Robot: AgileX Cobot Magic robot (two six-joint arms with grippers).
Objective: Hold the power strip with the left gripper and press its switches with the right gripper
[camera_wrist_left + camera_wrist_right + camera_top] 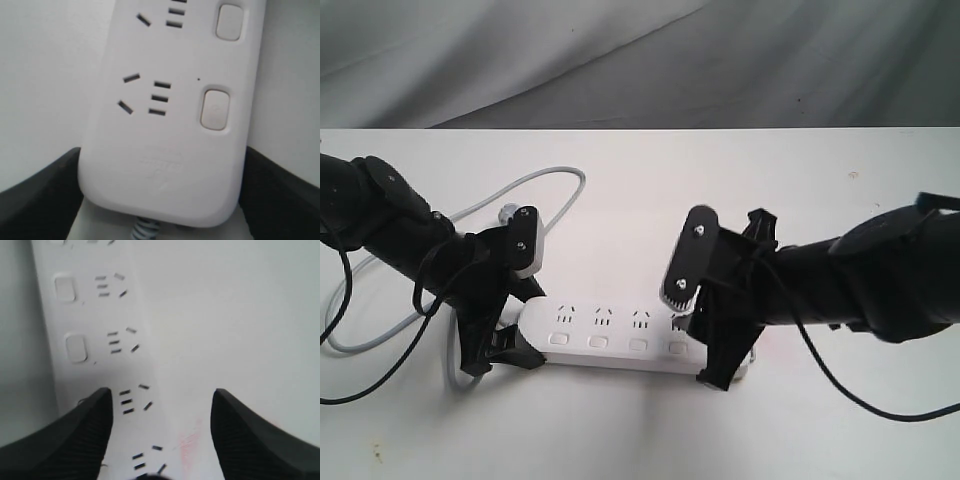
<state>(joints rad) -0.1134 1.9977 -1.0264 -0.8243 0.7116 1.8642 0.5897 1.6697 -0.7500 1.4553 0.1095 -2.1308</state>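
Observation:
The white power strip [620, 335] lies across the middle of the white table with its row of switches [599, 343] along the near side. My left gripper [520, 305] is shut on the strip's cord end. In the left wrist view both black fingers [40, 195] press the sides of the power strip [165, 150], at the end where the cord comes out. My right gripper [705, 320] hangs open over the strip's other end. In the right wrist view the right gripper [161, 392] has one finger [75, 440] over the switch row [76, 347] and the other over bare table.
The strip's grey cord [550, 180] loops over the table behind my left arm, with the plug [505, 212] beside it. Loose black cables [840, 385] trail from both arms. Grey cloth [640, 60] hangs behind the table. A faint pink mark [190, 445] is beside the strip.

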